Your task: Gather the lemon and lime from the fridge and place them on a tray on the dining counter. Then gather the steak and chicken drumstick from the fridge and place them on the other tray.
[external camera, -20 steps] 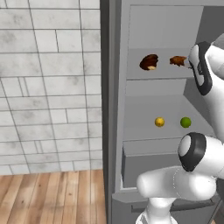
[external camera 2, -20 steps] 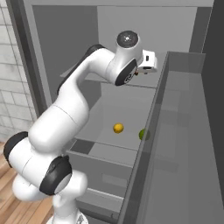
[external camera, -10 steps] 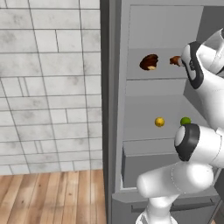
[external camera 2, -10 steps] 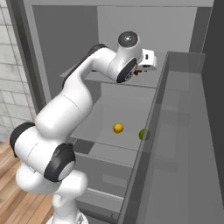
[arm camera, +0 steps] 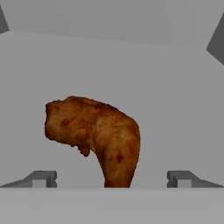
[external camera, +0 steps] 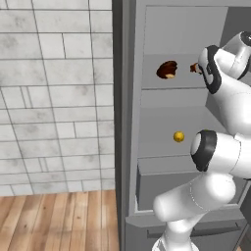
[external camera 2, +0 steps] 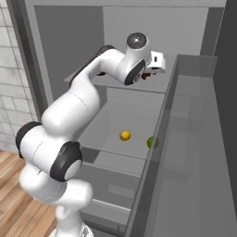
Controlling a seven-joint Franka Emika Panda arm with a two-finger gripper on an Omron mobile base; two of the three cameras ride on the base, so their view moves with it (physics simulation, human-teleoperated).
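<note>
The fridge (external camera: 128,112) stands open. On its upper shelf lie the dark brown steak (external camera: 166,69) and the brown chicken drumstick (arm camera: 98,133), whose edge peeks out beside my arm (external camera: 194,67). My gripper (arm camera: 112,178) is open at that shelf, its fingertips (arm camera: 43,178) set wide on either side of the drumstick's narrow end without touching it. In the right base view the gripper (external camera 2: 147,75) is at the upper shelf's right end. The lemon (external camera 2: 125,135) and the lime (external camera 2: 151,141) rest on the shelf below, the lemon (external camera: 179,137) left of my arm.
The open fridge door (external camera 2: 199,148) runs along the right, close beside the arm. A grey drawer (external camera: 162,184) sits under the lower shelf. A white brick wall (external camera: 54,98) and wooden floor (external camera: 59,220) lie to the left of the fridge.
My arm has swung further in front of the shelves in the left base view, now covering the lime and most of the drumstick. The food items have not moved.
</note>
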